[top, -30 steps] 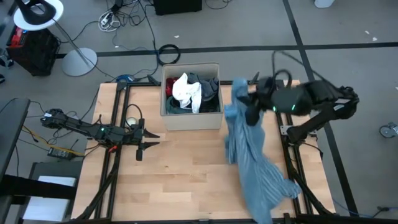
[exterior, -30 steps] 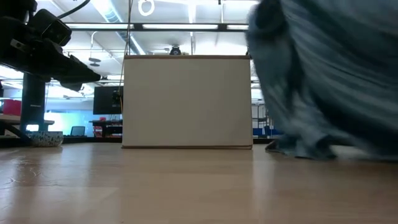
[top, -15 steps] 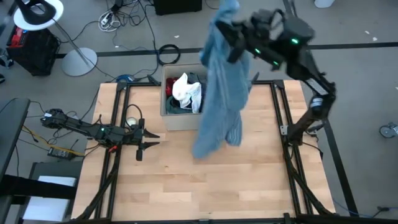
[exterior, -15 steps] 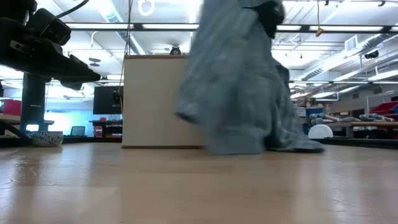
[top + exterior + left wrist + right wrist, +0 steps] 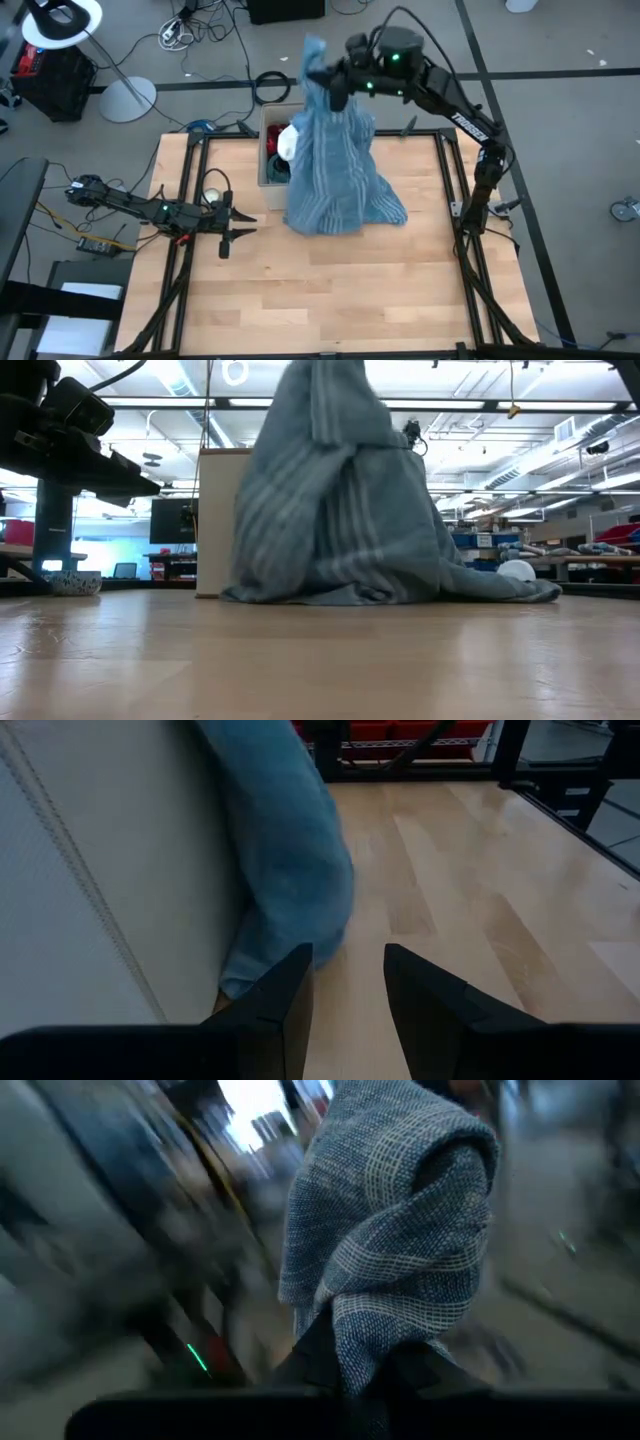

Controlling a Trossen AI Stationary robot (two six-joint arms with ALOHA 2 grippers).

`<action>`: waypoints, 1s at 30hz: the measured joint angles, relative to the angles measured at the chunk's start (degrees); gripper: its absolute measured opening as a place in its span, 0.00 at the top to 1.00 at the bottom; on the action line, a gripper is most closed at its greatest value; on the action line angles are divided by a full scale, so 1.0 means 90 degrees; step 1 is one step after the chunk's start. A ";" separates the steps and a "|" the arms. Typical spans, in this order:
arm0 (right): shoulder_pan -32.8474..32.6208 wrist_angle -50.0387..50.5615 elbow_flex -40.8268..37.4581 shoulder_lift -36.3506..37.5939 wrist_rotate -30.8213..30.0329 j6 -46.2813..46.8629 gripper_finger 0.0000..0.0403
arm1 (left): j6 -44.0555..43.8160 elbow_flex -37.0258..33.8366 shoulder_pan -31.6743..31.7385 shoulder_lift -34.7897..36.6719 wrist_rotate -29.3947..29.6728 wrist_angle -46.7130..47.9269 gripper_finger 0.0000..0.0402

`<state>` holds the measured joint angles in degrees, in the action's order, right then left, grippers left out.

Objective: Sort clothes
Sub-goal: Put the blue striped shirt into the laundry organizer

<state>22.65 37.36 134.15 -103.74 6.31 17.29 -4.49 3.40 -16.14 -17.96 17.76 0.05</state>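
Observation:
My right gripper (image 5: 327, 80) is high above the far side of the tan cardboard box (image 5: 266, 150) and is shut on the blue-white striped shirt (image 5: 340, 170). The shirt hangs down in front of the box, hiding most of it. In the low view the shirt (image 5: 340, 510) stands as a tall cone with its hem (image 5: 400, 595) on the table. A white piece (image 5: 286, 141) and a red piece (image 5: 271, 137) show in the box. My left gripper (image 5: 240, 222) is open and empty, low at the table's left, pointing toward the box. My right gripper pinches a bunched fold of the striped shirt's upper end (image 5: 385, 1310) between its two fingers (image 5: 315, 1355); several layers stick out past the fingertips. The shirt hangs below the gripper, its lower part spread on the table in front of the box (image 5: 345, 215).
The box's wall (image 5: 100, 890) and a fold of blue cloth (image 5: 290, 850) lie close ahead of my left gripper (image 5: 348, 990). Bare wood table (image 5: 330, 300) stretches toward the near edge. Black frame rails (image 5: 455, 230) run along both table sides.
My right gripper has risen and swung from the box's right side toward the far edge and then left, above the box. The striped shirt, held by its upper end, was dragged off the table's near right, swung leftward, and now drapes in front of the box.

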 joint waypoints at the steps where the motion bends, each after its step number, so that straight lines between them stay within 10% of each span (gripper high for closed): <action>1: -0.0005 0.0520 0.0000 0.0007 -0.0166 -0.0109 0.93 | 0.0000 0.0000 0.0000 0.0000 0.0000 0.0002 0.67; 10: -0.0370 0.2798 -0.0839 -0.0233 -0.0702 -0.0258 0.93 | 0.0147 0.0000 0.0000 0.0000 0.0002 0.0013 0.67; 30: -0.0211 -0.0035 -0.1812 -0.3134 0.0082 -0.0475 0.79 | 0.0143 0.0000 0.0000 0.0000 0.0002 0.0016 0.67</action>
<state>20.76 37.04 117.84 -131.95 7.05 13.01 -3.20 3.40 -16.14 -17.95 17.78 0.20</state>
